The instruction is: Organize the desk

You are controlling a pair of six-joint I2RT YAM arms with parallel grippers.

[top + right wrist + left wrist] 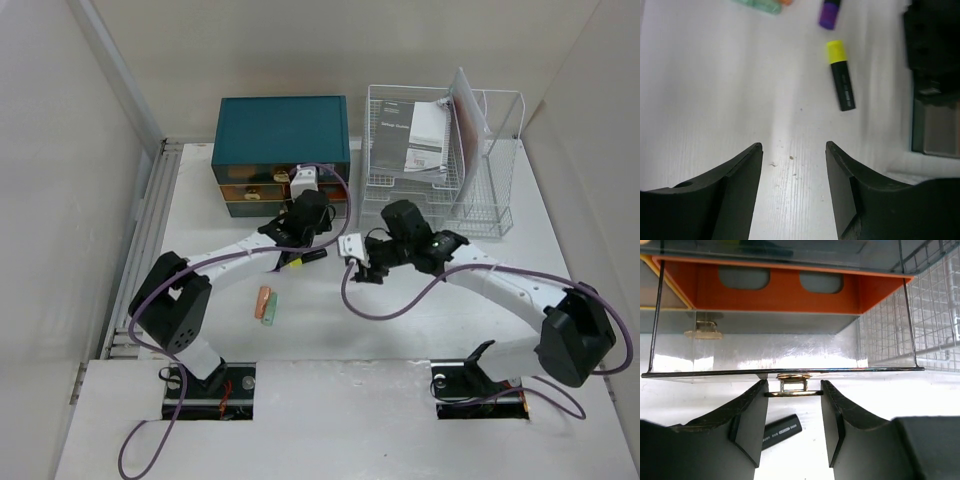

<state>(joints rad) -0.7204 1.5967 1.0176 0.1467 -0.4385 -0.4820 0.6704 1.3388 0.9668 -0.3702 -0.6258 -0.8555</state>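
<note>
On the tabletop (400, 330) I count four marker pens: one black pen with a yellow cap (841, 75), one purple pen (829, 14), one green pen (269, 311) and one orange pen (263, 298). There is one teal drawer box (282, 135) and one white wire rack (495, 200). In the rack stand two paper items: one printed booklet (425, 140) and one white pad (468, 120).

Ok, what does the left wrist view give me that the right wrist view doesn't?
Left wrist only: the clear drawer front, its gold handle between the tips of the left pincer, the orange drawer above, and the wire rack. Right wrist only: the marker's yellow cap, a purple item and a green item. Both: the white desk and a black marker barrel, probably the same one.
</note>
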